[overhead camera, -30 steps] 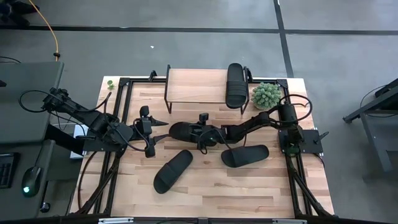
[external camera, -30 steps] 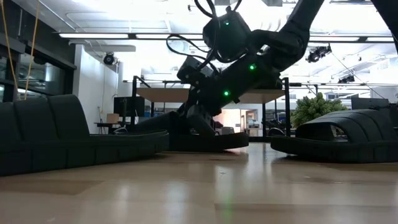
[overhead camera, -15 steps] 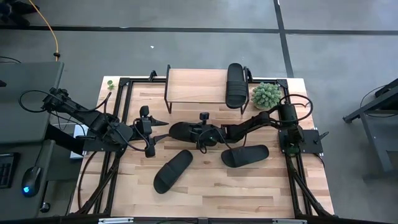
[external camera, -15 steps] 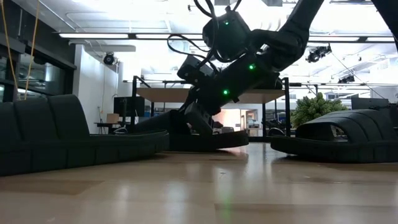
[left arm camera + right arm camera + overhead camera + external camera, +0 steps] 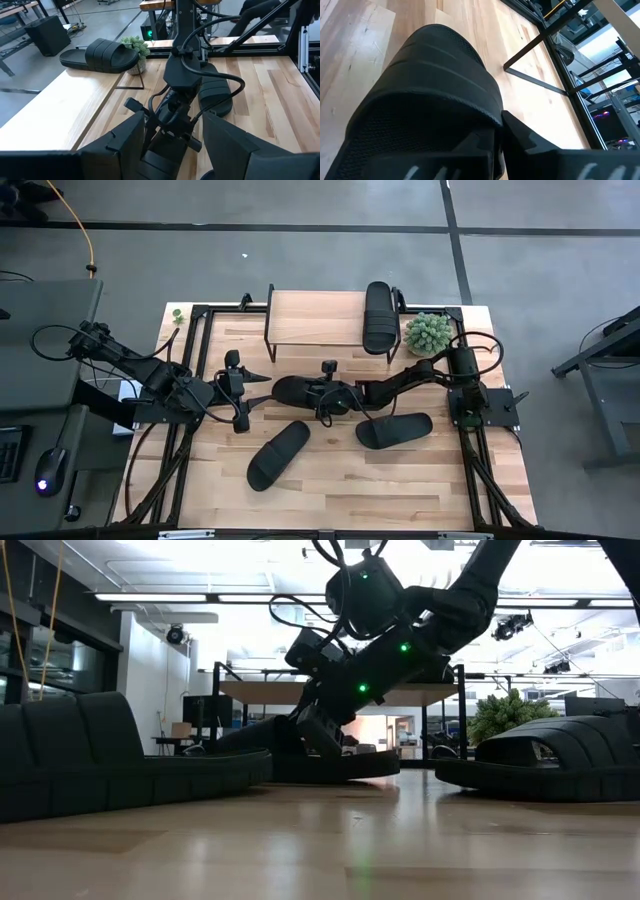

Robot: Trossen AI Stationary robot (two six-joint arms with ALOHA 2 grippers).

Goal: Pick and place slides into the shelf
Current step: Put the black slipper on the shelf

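Three black slides lie sole-down on the table: one in the middle (image 5: 288, 390), one toward the right (image 5: 395, 430) and one near the front (image 5: 278, 454). Another slide (image 5: 378, 317) lies on top of the shelf (image 5: 315, 320), at its right end. My right gripper (image 5: 314, 394) reaches in from the right and is shut on the middle slide's strap. My left gripper (image 5: 258, 390) hangs open just left of that slide, high above the table, touching nothing. My right gripper pinches the ribbed strap of the middle slide at its open edge (image 5: 487, 112). One finger (image 5: 530, 140) lies outside the strap and the other reaches beneath it. The fingers slant down from the table's right. The slide's sole rests flat on the table (image 5: 330, 768).
A small green plant (image 5: 428, 332) stands right of the shelf. Black frame rails (image 5: 200, 330) run along the table's edges. Bare wood shows on the shelf's left part (image 5: 300, 315) and along the table's front.
My right gripper has shut on the middle slide's strap. The slide has stayed where it lay on the table.
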